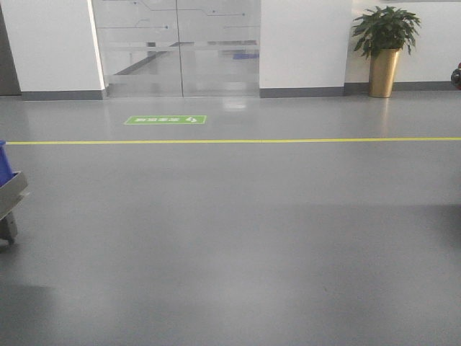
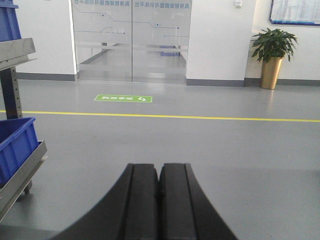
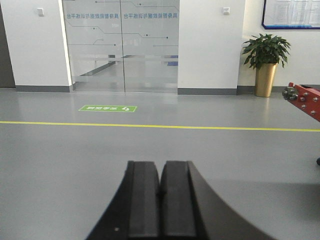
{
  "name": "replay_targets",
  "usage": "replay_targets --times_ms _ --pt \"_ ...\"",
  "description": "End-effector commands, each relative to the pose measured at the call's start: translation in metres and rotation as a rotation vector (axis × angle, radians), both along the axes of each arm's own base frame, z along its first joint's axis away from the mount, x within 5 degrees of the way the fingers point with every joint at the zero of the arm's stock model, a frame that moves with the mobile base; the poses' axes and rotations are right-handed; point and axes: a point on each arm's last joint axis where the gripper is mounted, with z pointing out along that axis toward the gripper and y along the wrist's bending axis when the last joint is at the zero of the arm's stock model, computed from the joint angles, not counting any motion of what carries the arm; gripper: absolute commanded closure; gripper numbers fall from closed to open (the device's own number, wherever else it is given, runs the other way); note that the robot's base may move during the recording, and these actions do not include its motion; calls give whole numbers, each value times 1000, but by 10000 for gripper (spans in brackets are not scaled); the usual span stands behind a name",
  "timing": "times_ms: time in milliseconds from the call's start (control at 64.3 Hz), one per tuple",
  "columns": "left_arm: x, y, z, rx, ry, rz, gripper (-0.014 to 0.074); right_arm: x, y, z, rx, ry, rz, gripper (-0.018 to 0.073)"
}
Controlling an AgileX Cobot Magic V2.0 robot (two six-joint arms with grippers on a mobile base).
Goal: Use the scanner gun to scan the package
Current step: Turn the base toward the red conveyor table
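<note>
Black fingers of the left gripper fill the bottom centre of the left wrist view, pressed flat together with nothing between them. The right gripper looks the same at the bottom centre of its own wrist view, clenched on nothing. Neither view shows the package or the scanner gun, so where they lie relative to either gripper cannot be told.

Beyond the grippers, a smooth grey floor takes up most of every picture. A white wall runs across the top, with frosted glass doors set in it at upper centre left. At the left edge of the left wrist view stands a grey metal rack holding a blue bin. A leafy green plant in a tall gold pot stands against the wall at upper right. A thin yellow line crosses the floor from side to side, and a small green floor sign lies between the line and the doors. A red machine part pokes in at the right edge of the right wrist view.
</note>
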Motion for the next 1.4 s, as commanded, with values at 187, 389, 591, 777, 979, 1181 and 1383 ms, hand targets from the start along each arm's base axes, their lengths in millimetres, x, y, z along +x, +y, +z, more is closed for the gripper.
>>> replay_targets --times_ms 187,389,591,777,979,1181,1383 --pt "-1 0 3 -12 -25 3 707 -1 -1 3 -7 -31 -9 713" --pt "-1 0 3 -12 -25 3 707 -1 -1 3 -7 -31 -9 713" --pt "-1 0 3 -12 -25 3 707 -1 -1 3 -7 -31 -9 713" --pt "-1 0 3 -12 -25 3 707 -1 -1 3 -7 -31 -9 713" --pt "-1 0 3 -12 -25 3 707 -1 -1 3 -7 -31 -9 713" --pt "-1 0 3 -12 -25 3 707 -1 -1 3 -7 -31 -9 713" --pt "-1 0 3 -12 -25 3 707 -1 -1 3 -7 -31 -9 713"
